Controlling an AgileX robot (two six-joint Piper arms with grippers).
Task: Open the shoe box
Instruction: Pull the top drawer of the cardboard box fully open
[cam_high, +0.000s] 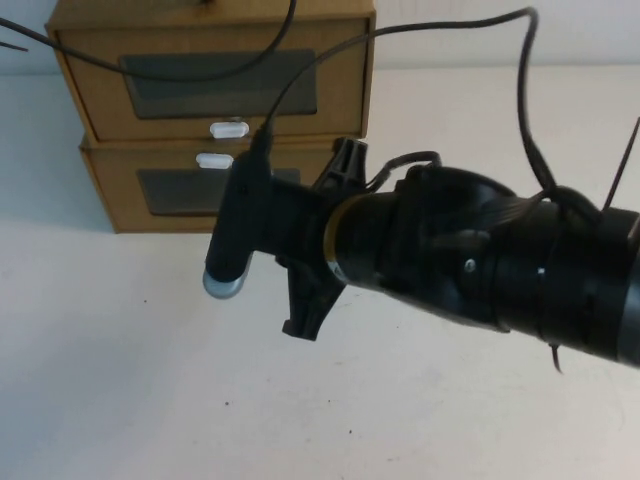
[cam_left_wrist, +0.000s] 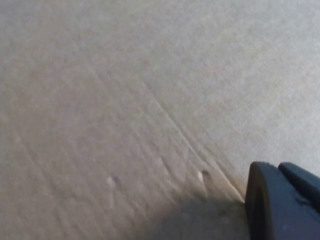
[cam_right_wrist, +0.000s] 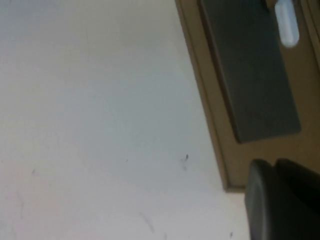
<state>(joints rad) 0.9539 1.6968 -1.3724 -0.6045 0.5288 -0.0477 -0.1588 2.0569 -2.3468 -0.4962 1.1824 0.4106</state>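
Observation:
Two brown cardboard shoe boxes are stacked at the back of the table, the upper box (cam_high: 215, 70) on the lower box (cam_high: 180, 190). Each front has a dark window and a white handle, one on the upper front (cam_high: 229, 128) and one on the lower front (cam_high: 214, 160). My right gripper (cam_high: 303, 325) hangs shut and empty just in front of the lower box, right of its handle. In the right wrist view the right gripper (cam_right_wrist: 277, 167) lies near the lower box (cam_right_wrist: 250, 80). My left gripper (cam_left_wrist: 280, 170) is shut at the top of the upper box.
The white table (cam_high: 150, 380) spreads out in front of the boxes. Black cables (cam_high: 520, 80) loop above the right arm (cam_high: 480, 260), which fills the right of the high view and hides part of the lower box.

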